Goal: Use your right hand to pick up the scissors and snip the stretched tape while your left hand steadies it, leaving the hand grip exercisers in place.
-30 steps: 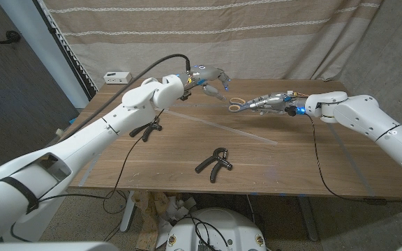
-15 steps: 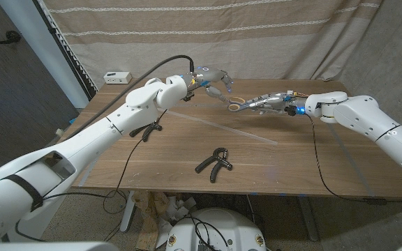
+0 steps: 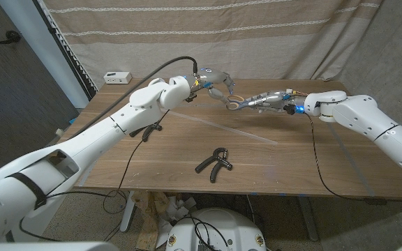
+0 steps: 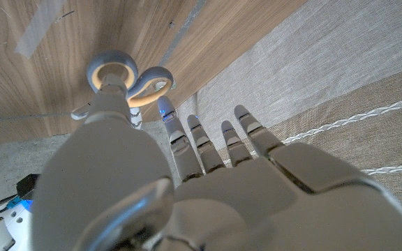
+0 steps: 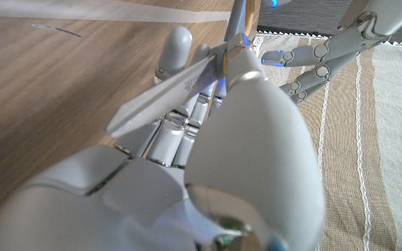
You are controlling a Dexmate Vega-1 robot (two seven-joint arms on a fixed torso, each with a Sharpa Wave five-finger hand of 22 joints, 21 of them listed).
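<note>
While the scissors [image 3: 246, 104] are being carried in the air above the far half of the table [image 3: 306, 164], they are being gripped by the right hand [image 3: 276, 101]. The right wrist view shows its fingers [image 5: 176, 84] lying along the closed blades, while the handle loops point away toward the left hand [image 3: 217, 85]. That hand is being held just beside the loops, fingers spread and empty; whether it is touching them cannot be told.

The tape [image 3: 239, 130] is being shown as a thin clear strip lying along the wood, nearer the robot than the scissors and slanting across the middle of the table. It is judged to be very light, limp and sticky, so it is likely to sag or cling unless kept taut close to the cut.

The scissors are judged to be stiff, light and smooth-sided, with slippery metal blades. A blade grip is not suited to snipping, so a hold through the loops is likely to be needed.

Two hand grip exercisers are being left on the table: one [image 3: 213, 163] nearer the robot than the tape, the other [image 3: 146, 130] beyond the tape's left end, under the left arm.
</note>
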